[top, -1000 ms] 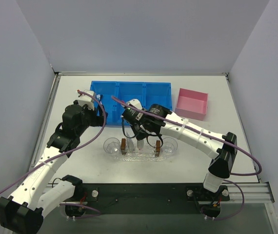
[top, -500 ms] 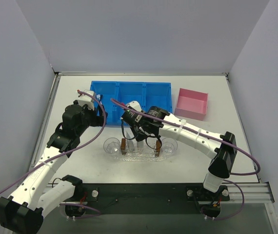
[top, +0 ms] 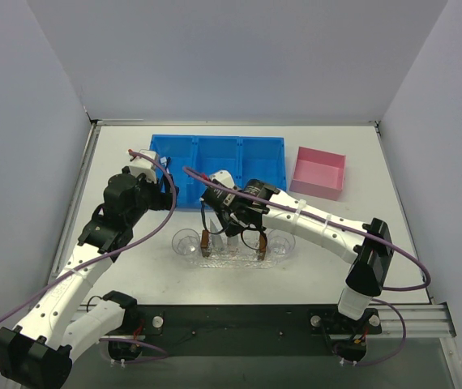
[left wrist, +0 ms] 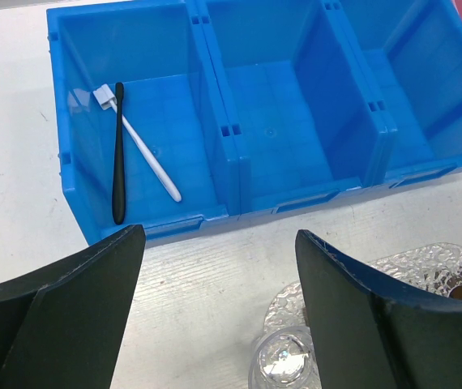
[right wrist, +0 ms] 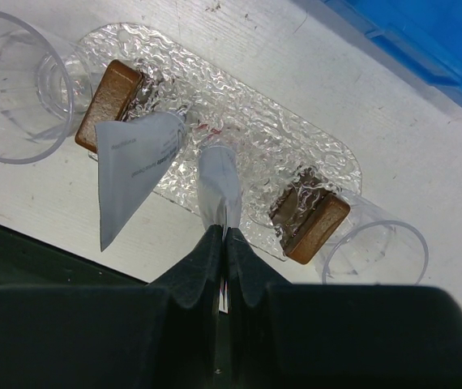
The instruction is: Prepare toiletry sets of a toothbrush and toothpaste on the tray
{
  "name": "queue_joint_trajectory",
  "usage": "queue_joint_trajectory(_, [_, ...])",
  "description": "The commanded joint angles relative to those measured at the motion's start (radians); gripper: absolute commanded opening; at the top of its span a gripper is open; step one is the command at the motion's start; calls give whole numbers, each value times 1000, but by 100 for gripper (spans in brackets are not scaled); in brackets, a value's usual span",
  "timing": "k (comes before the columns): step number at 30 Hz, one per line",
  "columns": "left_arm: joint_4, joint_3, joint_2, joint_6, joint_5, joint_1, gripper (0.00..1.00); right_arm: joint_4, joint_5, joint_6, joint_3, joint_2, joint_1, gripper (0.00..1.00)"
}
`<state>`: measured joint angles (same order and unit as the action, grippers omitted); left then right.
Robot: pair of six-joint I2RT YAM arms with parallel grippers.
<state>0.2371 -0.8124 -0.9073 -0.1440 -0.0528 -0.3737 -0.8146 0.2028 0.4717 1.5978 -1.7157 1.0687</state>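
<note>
Right wrist view: right gripper [right wrist: 223, 237] pinches toothpaste [right wrist: 217, 182] over tray [right wrist: 300, 150].

A few short lines of small grey print are seen on the flat, silvery-white toothpaste tube [right wrist: 134, 158] that stands upright on the clear tray [right wrist: 312, 154], left of the middle, in the right wrist view. The print stands near the middle of the tube's face. The letters are too small and too blurred to be read, so no word, brand or number can be given. On the second toothpaste tube [right wrist: 217, 182], pinched at its flat end between the closed jaws of the right gripper [right wrist: 223, 237], no lettering can be made out. Nothing else legible is shown in any view.
</note>
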Motion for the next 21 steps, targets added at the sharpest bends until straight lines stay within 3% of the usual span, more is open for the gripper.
queue_joint_trajectory(1, [-7, -37, 2, 17, -12, -5, 86, -14, 35, 8, -4, -18, 5, 0])
queue_joint_trajectory(4, [-9, -37, 2, 15, -12, -5, 86, -14, 37, 10, -2, -21, 5, 0])
queue_joint_trajectory(21, [-9, -39, 7, 14, -15, -5, 86, -9, 55, 7, 5, 5, 5, 32])
